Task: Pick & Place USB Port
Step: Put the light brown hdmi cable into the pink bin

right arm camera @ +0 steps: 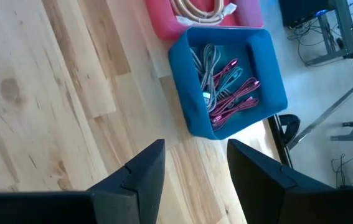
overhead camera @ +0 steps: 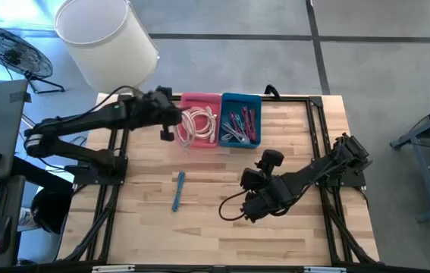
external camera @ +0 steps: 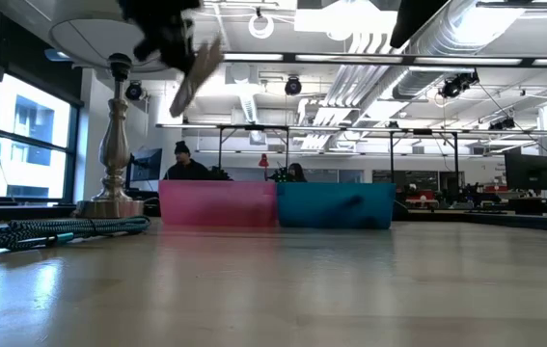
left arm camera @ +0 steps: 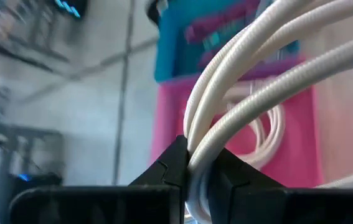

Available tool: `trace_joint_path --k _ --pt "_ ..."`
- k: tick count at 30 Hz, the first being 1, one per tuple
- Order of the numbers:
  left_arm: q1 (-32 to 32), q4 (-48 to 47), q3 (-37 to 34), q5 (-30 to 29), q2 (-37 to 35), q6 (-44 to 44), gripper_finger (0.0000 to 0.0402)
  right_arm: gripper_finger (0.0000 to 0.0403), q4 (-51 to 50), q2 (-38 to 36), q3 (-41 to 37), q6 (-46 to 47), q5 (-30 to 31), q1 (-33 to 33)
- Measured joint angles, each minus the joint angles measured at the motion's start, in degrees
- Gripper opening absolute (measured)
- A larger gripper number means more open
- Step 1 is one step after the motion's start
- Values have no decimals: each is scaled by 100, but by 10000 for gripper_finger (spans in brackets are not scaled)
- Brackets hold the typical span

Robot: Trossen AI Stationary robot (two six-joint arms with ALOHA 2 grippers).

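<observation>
- The left claw [overhead camera: 167, 129] is clenched on a bundle of white cable [left arm camera: 244, 93], holding it just above the near-left edge of the pink bin [overhead camera: 199, 102]; more white coils already lie inside that bin.
- The right claw [right arm camera: 192, 168] is released and empty, waiting high over the wooden tabletop [overhead camera: 222, 227], well apart from the bins.
- The white cable looks light, soft and floppy, with a braided skin that should not slip; pinching several strands together at mid-loop seems best.
- A teal cable [overhead camera: 178, 189] lies loose on the tabletop, not yet sorted.
- The left wrist view alone shows the strands pinched between the fingers.
- The right wrist view clearly shows pink, grey and teal cables inside the blue bin [right arm camera: 226, 74].
</observation>
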Motion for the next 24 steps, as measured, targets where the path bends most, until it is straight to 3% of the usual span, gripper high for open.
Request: trace_joint_path --k 6,14,24 --pt "1073 809 -438 1244 730 154 28 165 1 0 0 78 -9 0" --pt "1581 1460 -439 1767 1573 62 34 165 1 -2 0 225 -10 0" --pt "1685 1796 -433 1743 1699 -346 203 165 0 -4 0 226 28 0"
